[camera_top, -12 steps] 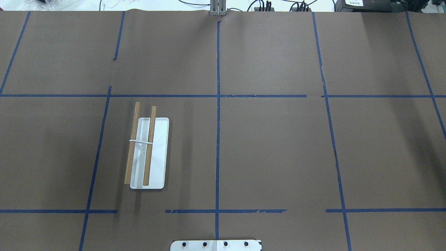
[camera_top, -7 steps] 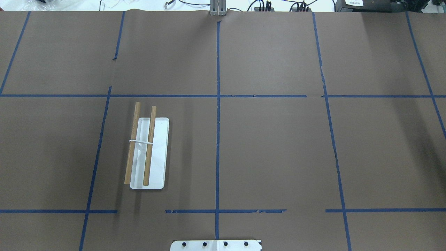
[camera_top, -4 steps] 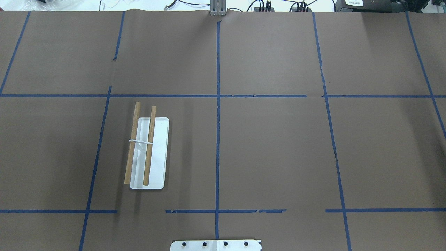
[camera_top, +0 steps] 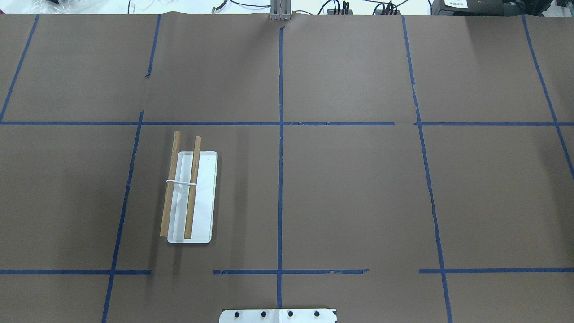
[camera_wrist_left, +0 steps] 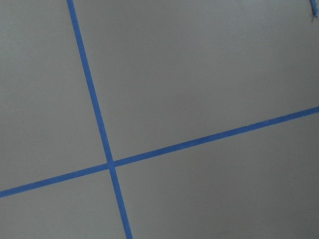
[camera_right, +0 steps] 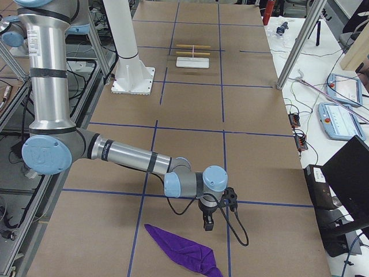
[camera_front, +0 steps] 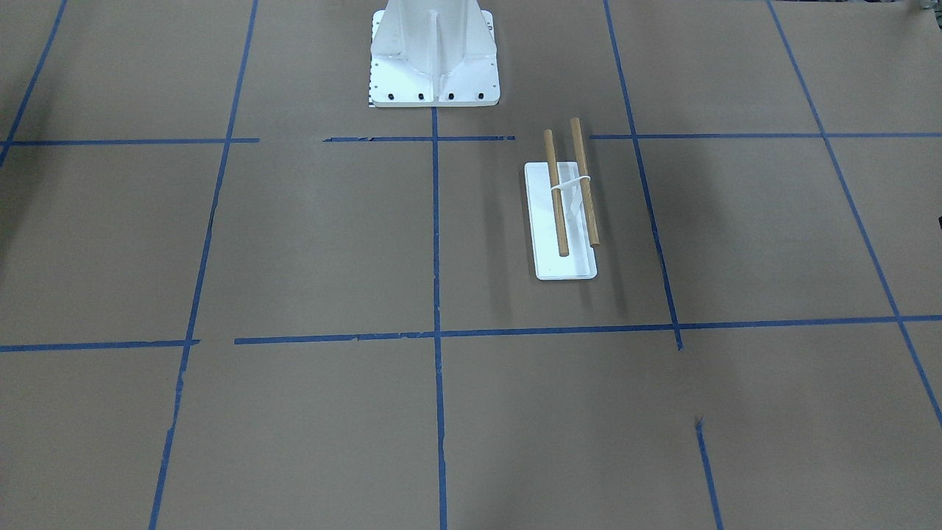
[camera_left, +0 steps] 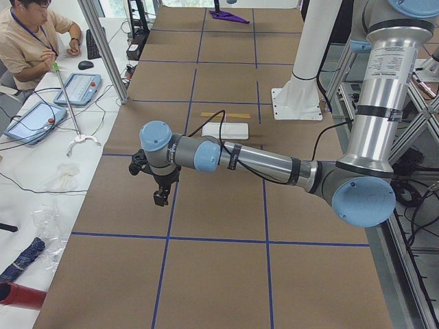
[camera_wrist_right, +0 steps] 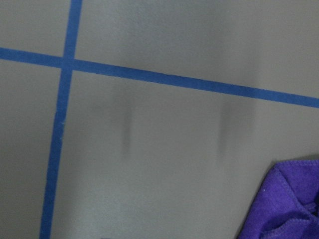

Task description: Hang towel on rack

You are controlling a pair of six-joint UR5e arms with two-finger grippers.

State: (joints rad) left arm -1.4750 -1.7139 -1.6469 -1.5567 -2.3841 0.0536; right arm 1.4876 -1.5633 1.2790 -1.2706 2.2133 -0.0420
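The rack (camera_top: pixel 204 197), a white base with two wooden dowel rods, stands bare on the table's left half; it also shows in the front view (camera_front: pixel 541 221) and both side views (camera_left: pixel 225 130) (camera_right: pixel 192 62). The purple towel (camera_right: pixel 179 251) lies crumpled on the table at the robot's far right end, and a corner of it shows in the right wrist view (camera_wrist_right: pixel 284 204). My right gripper (camera_right: pixel 208 224) hangs just above the table beside the towel. My left gripper (camera_left: pixel 161 199) hovers over the far left end. I cannot tell whether either gripper is open or shut.
The white robot pedestal (camera_front: pixel 434 59) stands at the table's near-middle edge. Blue tape lines (camera_wrist_left: pixel 109 164) cross the brown paper. An operator (camera_left: pixel 27 41) sits at a side table with tablets (camera_left: pixel 75 88). A metal post (camera_right: pixel 297 46) stands by the table's edge.
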